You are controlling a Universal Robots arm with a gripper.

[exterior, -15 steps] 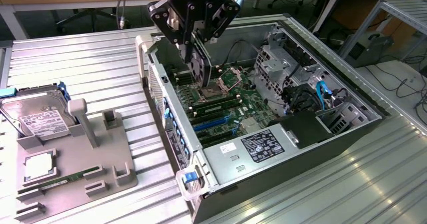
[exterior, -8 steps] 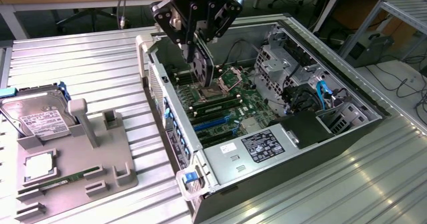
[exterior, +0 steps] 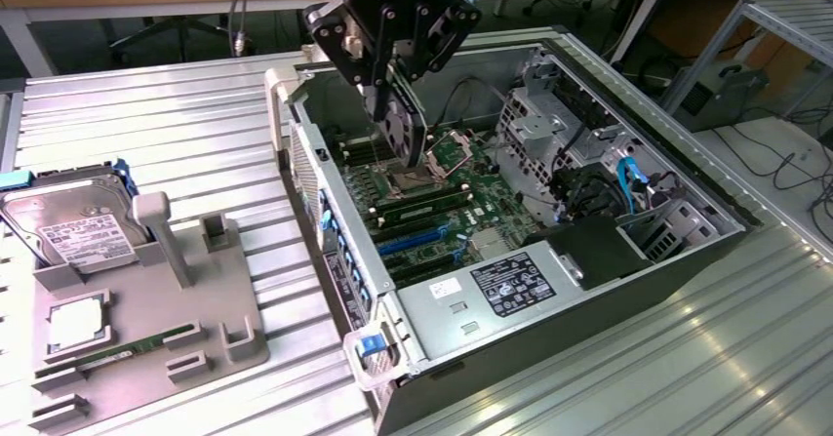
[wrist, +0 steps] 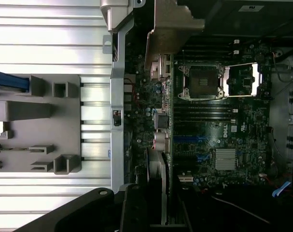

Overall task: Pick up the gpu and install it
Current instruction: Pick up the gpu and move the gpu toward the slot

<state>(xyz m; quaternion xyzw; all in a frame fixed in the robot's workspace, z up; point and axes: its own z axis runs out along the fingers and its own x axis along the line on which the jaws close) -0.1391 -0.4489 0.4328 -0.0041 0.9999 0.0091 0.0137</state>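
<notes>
The gpu is a thin dark card hanging on edge from my gripper, which is shut on its upper edge. It hangs over the open computer case, well above the motherboard near the open CPU socket. The blue card slots lie nearer the case's front. In the wrist view the gpu appears edge-on over the board, its silver bracket close to the case's rear wall.
At the exterior view's left, a grey fixture tray holds a hard drive, a processor chip and a green memory stick. A drive cage and cables crowd the case's far side. The table is ribbed metal.
</notes>
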